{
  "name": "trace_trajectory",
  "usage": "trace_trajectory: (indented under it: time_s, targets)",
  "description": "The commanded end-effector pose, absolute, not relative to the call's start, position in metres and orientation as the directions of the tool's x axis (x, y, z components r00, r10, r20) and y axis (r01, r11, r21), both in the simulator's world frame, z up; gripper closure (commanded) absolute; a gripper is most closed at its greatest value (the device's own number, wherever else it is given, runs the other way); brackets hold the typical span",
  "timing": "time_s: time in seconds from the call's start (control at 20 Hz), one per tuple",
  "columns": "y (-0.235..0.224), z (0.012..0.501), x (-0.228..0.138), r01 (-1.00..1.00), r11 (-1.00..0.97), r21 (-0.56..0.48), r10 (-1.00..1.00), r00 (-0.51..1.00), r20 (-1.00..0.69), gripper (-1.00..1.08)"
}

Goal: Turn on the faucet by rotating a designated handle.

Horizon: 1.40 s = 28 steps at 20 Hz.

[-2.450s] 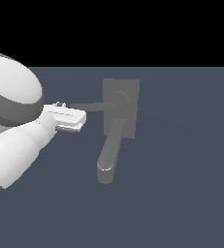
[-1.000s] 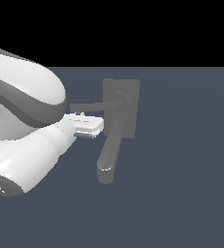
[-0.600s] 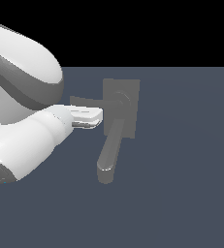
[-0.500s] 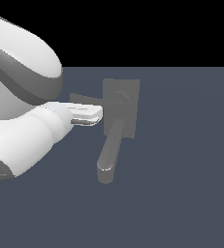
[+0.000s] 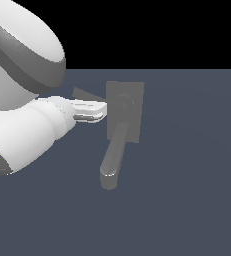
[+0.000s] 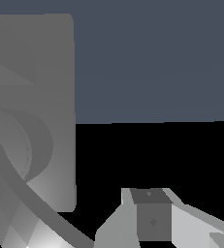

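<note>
- Grey matte faucet [image 5: 124,112], 1 only, sits mid-scene in the exterior view on the dark blue-grey floor [image 5: 187,200]; it has 1 flat rectangular back plate, 1 round hub, 1 thick spout [image 5: 112,157] reaching toward the camera.
- Handle [image 5: 82,93]: 1 thin grey bar from the hub toward the exterior view's left, tilted a bit up at its far end (partly hidden behind the gripper).
- Gripper [image 5: 101,111]: 1, white, w/ fingers pointing at the back plate, tips just beside the plate's edge and right in front of the handle; contact w/ the bar can't be made out.
- Open or closed: cannot tell, as the jaw gap isn't clear in either view.
- Wrist view: back plate and hub fill one side close-up, 1 finger [image 6: 152,220] visible.
- Arm [image 5: 22,100]: 1 bulky white body, filling the exterior view's left.
</note>
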<state>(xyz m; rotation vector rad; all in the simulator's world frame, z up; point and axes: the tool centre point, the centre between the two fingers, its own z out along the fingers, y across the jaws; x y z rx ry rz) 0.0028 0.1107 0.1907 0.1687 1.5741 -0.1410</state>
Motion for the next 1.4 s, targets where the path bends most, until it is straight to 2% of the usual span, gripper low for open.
trace_trajectory:
  time_s: [0.0,0.65,0.75,1.35]
  targets:
    - [0.107,0.202,0.002,0.198,0.980,0.018,0.019,-0.002,-1.000,1.08]
    - [0.093,0.247,0.000,0.196,0.980,0.020,0.019,0.003,-1.000,1.08]
    - [0.093,0.236,-0.002,0.199,0.980,0.016,0.019,-0.011,-1.000,1.08]
    - [0.064,0.267,-0.007,0.197,0.980,0.018,0.019,-0.003,-1.000,1.08]
